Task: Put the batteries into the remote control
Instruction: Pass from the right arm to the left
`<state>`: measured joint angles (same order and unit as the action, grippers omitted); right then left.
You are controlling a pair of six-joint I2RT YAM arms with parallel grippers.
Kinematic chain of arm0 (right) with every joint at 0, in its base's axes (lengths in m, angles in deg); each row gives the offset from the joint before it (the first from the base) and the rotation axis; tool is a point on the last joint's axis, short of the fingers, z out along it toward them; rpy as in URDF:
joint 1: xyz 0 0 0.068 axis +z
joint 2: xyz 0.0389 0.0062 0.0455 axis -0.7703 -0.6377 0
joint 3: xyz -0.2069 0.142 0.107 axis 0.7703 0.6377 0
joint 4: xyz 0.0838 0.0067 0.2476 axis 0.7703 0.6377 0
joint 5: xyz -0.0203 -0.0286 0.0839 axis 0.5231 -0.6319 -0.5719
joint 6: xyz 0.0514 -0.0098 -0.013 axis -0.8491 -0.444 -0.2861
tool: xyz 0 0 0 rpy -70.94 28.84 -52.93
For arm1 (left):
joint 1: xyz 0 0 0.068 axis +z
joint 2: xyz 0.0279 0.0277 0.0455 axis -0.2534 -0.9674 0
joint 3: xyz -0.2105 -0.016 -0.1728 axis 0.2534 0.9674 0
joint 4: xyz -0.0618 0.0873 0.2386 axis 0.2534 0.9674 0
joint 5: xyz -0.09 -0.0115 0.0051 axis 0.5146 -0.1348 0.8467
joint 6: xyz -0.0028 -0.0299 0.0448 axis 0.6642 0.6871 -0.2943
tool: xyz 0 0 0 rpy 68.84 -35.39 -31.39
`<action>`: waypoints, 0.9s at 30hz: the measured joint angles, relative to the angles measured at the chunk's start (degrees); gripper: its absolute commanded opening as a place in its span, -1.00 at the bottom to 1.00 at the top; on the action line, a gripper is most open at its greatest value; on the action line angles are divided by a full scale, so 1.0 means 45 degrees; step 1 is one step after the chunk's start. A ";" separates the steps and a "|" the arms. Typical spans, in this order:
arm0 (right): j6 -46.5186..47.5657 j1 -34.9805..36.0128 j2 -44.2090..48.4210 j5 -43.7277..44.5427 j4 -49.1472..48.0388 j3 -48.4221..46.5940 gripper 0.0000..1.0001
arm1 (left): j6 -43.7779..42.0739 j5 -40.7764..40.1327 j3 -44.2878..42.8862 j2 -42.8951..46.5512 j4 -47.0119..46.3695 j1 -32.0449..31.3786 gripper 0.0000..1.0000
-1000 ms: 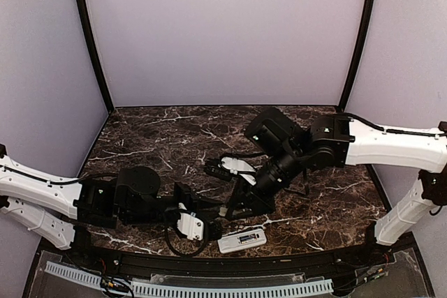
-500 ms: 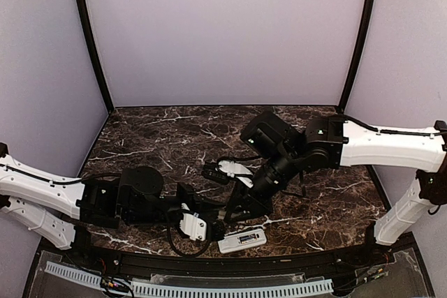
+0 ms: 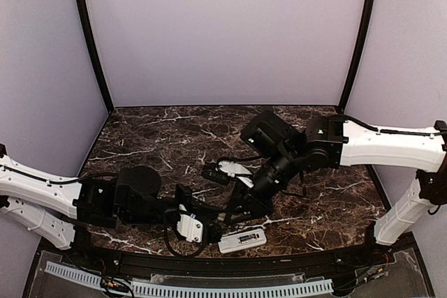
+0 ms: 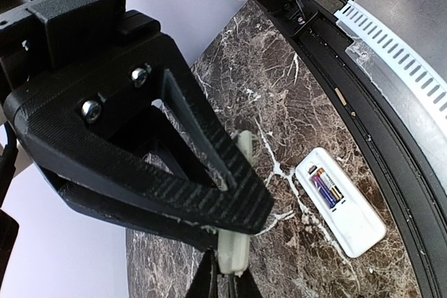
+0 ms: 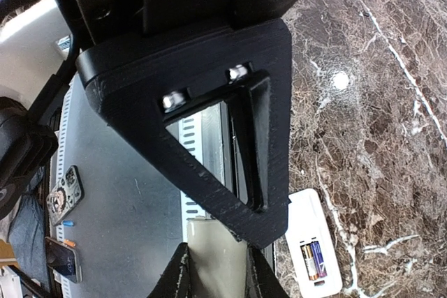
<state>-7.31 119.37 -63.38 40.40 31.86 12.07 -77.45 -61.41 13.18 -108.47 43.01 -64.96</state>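
The white remote control (image 3: 242, 239) lies back up near the table's front edge. It also shows in the left wrist view (image 4: 357, 227) and the right wrist view (image 5: 307, 215). Two batteries (image 4: 326, 188), one orange-gold and one purple, lie side by side in its open compartment (image 5: 312, 259). My left gripper (image 3: 213, 222) and right gripper (image 3: 232, 213) meet tip to tip just behind the remote. A small flat pale grey piece (image 4: 236, 252) is pinched between them. The left gripper (image 4: 241, 232) is shut on it. The right gripper (image 5: 269, 235) also closes over it (image 5: 216, 256).
A black rail and a white slotted cable duct (image 3: 209, 289) run along the near edge, right in front of the remote. The duct also shows in the left wrist view (image 4: 398, 47). Lilac walls close off the dark marble table (image 3: 160, 137) on three sides.
The right arm has shifted slightly left and the left gripper has drawn back a little. The two grippers stay together on the grey piece. The remote has not moved.
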 measured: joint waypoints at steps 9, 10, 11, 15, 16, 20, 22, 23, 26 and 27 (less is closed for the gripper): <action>-0.0024 -0.0024 0.0000 -0.0238 0.0078 0.0000 -0.67 | 0.0068 0.0005 0.0000 0.0000 0.0019 -0.0068 -1.00; -0.0034 -0.0024 -0.0005 -0.0238 0.0078 0.0000 -0.62 | 0.0087 0.0005 0.0000 0.0000 0.0015 -0.0068 -1.00; -0.0049 -0.0024 -0.0005 -0.0233 0.0083 0.0000 -0.52 | 0.0117 0.0000 0.0000 0.0000 0.0015 -0.0073 -1.00; -0.0019 -0.0029 -0.0005 -0.0102 0.0083 0.0000 -0.10 | 0.0335 -0.0015 0.0000 0.0000 -0.0073 -0.0087 -1.00; -0.0097 -0.0029 0.0000 -0.0073 0.0078 0.0000 -0.01 | 0.0389 -0.0015 0.0000 0.0000 -0.0126 -0.0097 -1.00; -0.0107 -0.0107 0.0000 0.0151 0.0005 0.0000 0.17 | 0.0544 -0.0112 0.0000 0.0019 -0.0461 -0.0141 -1.00; -0.0112 -0.0185 0.0049 0.0199 -0.0078 0.0000 0.25 | 0.0583 -0.0160 0.0000 0.0039 -0.0597 -0.0141 -1.00; -0.0189 -0.0228 0.0092 0.0209 -0.0107 0.0000 0.27 | 0.0593 -0.0238 0.0000 0.0053 -0.0651 -0.0141 -1.00; -0.0437 -0.0549 0.0471 0.0219 -0.0432 0.0015 0.34 | 0.0563 -0.0568 0.0029 0.0083 -0.0957 -0.0146 -1.00; -0.0583 -0.0733 0.0729 0.0219 -0.0636 0.0044 0.38 | 0.0495 -0.0748 0.0073 0.0092 -0.1117 -0.0151 -1.00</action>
<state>-9.93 116.07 -60.10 41.38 29.00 12.27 -75.22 -64.77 13.51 -108.05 37.98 -65.63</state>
